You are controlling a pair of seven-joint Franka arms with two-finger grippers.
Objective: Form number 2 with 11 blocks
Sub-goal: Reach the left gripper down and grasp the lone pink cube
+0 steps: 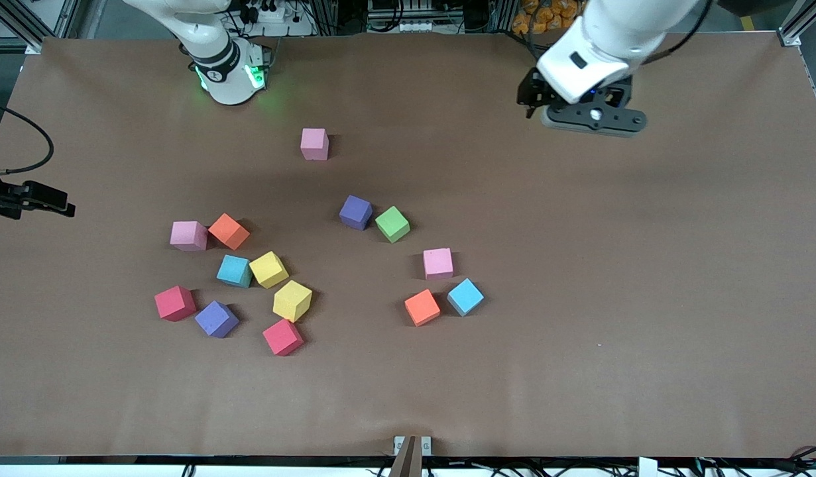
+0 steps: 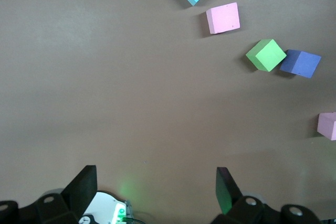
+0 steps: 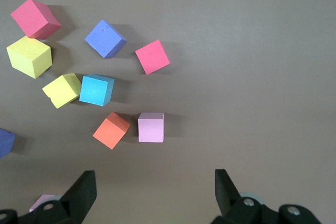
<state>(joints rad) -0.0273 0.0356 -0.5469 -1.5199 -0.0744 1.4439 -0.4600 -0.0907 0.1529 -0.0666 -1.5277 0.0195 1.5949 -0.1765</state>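
1. Status. No digit 2 is started. The small matte foam cubes lie loose on the brown table (image 1: 580, 331). One group sits mid-frame toward the right arm's end, around the two yellow cubes (image 1: 269, 269). A second sits centre frame, around the green cube (image 1: 392, 224). A lone pink cube (image 1: 314, 144) lies upper-middle.

2. Grippers. The left gripper (image 2: 156, 179) hangs over bare table in the upper part of the front view, toward the left arm's end, jaws apart, holding nothing. The right gripper (image 3: 155, 182) is over bare table beside a pink cube (image 3: 151, 127) and an orange cube (image 3: 111, 130), jaws apart and empty.

3. Risks.
- Colour: two red cubes (image 1: 175, 303) sit in the first group. They can be picked too.
- Count: front view shows 3 pink cubes, so one is probably spare.
- Crowding: the light blue cube (image 1: 234, 271) touches a yellow one. A pick there may nudge its neighbour.
- Both arms reaching centre frame may clash.

4. Views. Only the front view shows all cubes at once. Wrist views show jaw gaps; the front view doesn't.
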